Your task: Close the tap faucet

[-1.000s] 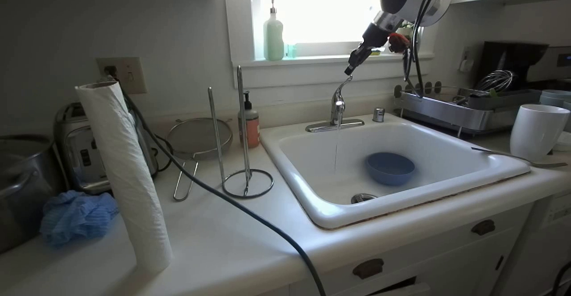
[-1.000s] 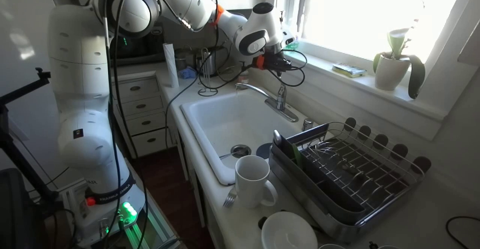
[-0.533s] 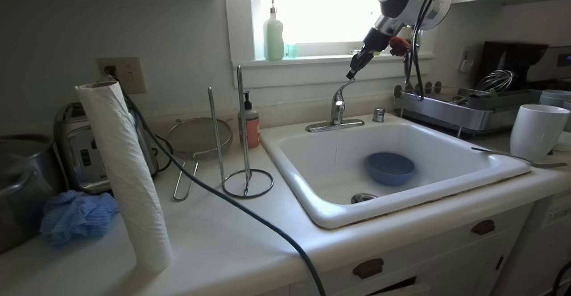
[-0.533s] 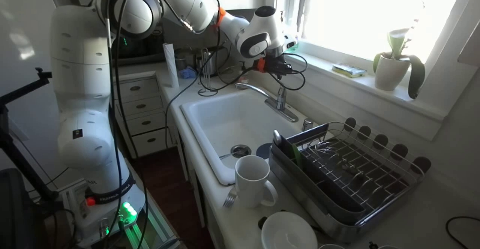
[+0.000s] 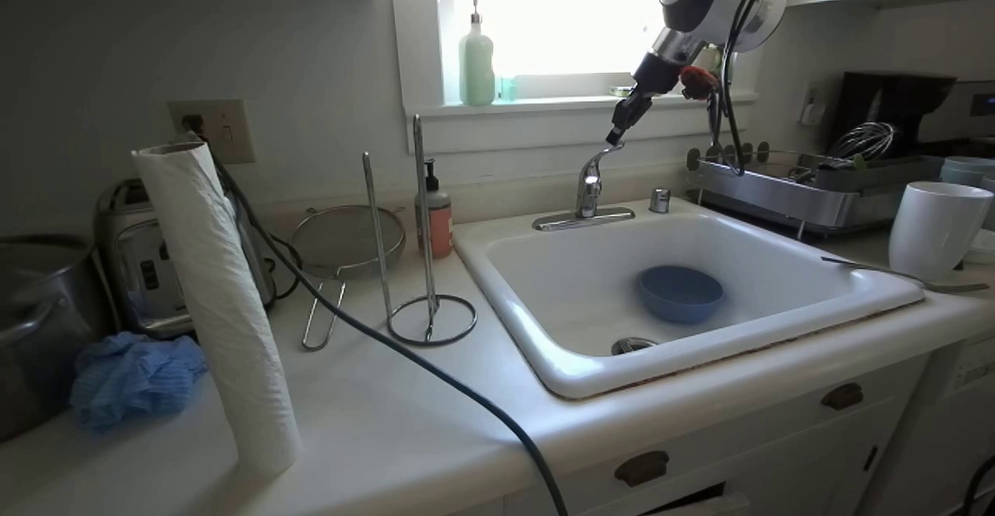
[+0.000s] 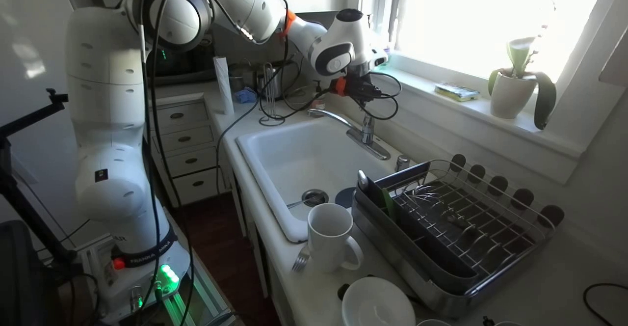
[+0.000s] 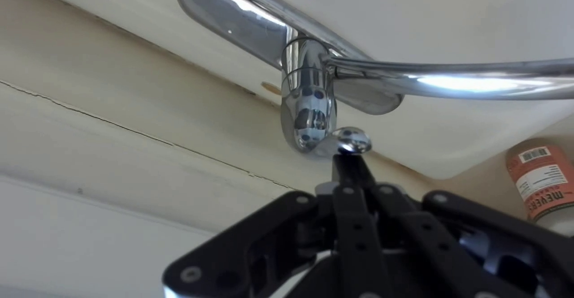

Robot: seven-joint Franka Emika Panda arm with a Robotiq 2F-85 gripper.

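The chrome tap faucet [image 5: 588, 188] stands on its flat base plate at the back of the sink; it also shows in an exterior view [image 6: 367, 130] and the wrist view [image 7: 309, 109]. No water stream shows under its spout. My gripper [image 5: 614, 140] points down at the free end of the lever handle. In the wrist view my fingertips [image 7: 352, 158] are together, with nothing between them, and meet the rounded lever end [image 7: 353, 140], seemingly touching it from above. In an exterior view the fingertips are largely hidden behind the gripper body [image 6: 362, 89].
A white sink [image 5: 560, 337] holds a blue bowl [image 5: 679, 294]. A dish rack [image 6: 441, 228] stands beside it. A wire paper-towel stand [image 5: 430, 322] and an orange soap bottle [image 7: 540, 179] are on the counter. The window sill wall [image 5: 544, 131] lies close behind the gripper.
My gripper has moved slightly down, and the lever end has lowered with it. The water stream under the spout thinned and is no longer visible.
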